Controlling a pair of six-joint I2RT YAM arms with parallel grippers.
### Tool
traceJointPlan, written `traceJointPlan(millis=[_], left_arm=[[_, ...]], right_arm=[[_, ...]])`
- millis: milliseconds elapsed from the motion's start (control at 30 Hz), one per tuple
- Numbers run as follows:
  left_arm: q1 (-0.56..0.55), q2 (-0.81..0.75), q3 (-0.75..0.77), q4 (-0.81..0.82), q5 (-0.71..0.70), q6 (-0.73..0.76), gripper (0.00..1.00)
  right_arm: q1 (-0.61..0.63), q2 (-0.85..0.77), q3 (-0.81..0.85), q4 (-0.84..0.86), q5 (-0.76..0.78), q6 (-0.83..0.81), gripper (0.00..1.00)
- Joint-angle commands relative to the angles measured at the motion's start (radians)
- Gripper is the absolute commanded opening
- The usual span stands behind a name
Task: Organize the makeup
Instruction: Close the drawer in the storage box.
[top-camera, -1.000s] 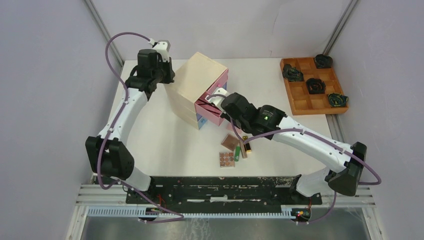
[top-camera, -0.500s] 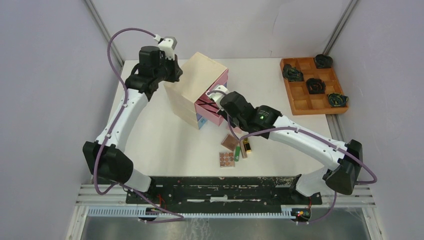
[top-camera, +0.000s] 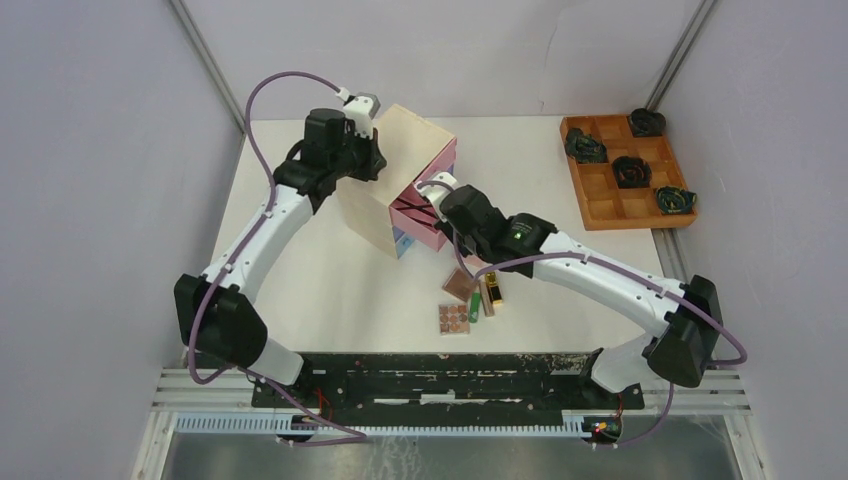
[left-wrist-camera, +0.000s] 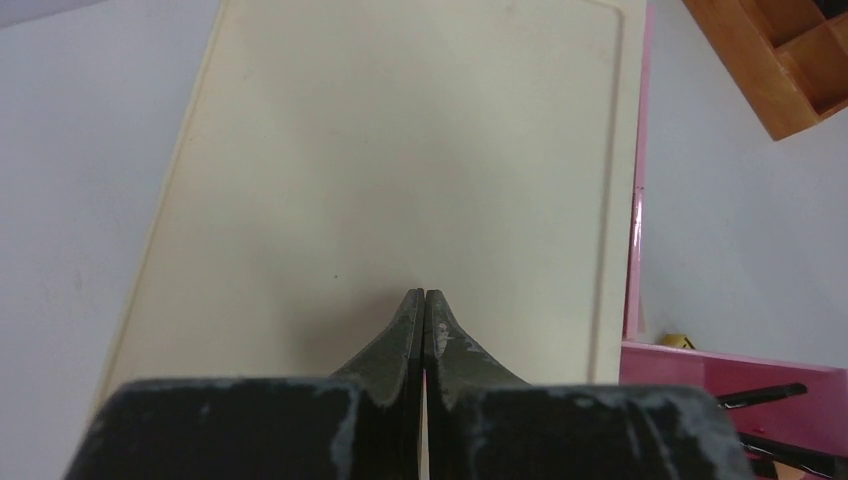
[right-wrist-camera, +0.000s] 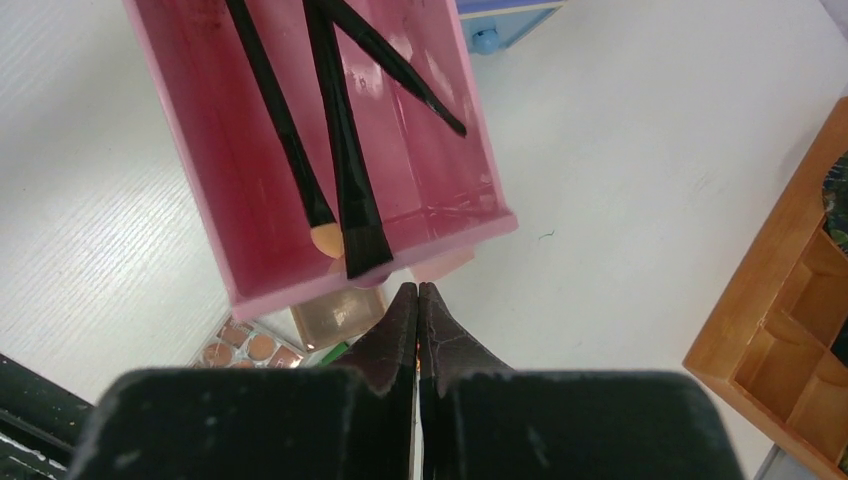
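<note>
The right gripper (right-wrist-camera: 418, 291) has its fingers pinched together on nothing, just in front of the open pink drawer (right-wrist-camera: 460, 232), low in the middle of its wrist picture, and the black sticks (right-wrist-camera: 340, 150) lie inside. The left gripper (left-wrist-camera: 425, 297), pinched tight too, looks to touch the pale chest (left-wrist-camera: 400, 150). I think the drawer wants pushing in: push its middle straight and slowly while the left steadies the chest.

Both arms (top-camera: 252, 228) have white links, black joints, looping purple cables (top-camera: 285, 75) and scuffed dark tapered fingers (left-wrist-camera: 405, 340).
</note>
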Motion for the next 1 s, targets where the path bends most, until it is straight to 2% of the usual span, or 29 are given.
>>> traceJointPlan(millis=[0, 233, 833, 967], left_arm=[[-0.004, 0.007, -0.064, 0.079, -0.002, -0.023, 0.03], [-0.006, -0.001, -0.147, 0.107, -0.031, -0.021, 0.03], [-0.004, -0.018, -0.21, 0.113, -0.042, -0.014, 0.03], [-0.004, -0.017, -0.213, 0.112, -0.043, -0.014, 0.03]], right_arm=[[-0.015, -0.005, -0.006, 0.065, -0.01, 0.028, 0.01], [-0.032, 0.029, 0.018, 0.102, -0.03, 0.02, 0.01], [-0.113, 0.187, 0.185, 0.25, -0.035, -0.011, 0.01], [-0.122, 0.208, 0.217, 0.224, -0.044, -0.007, 0.0]])
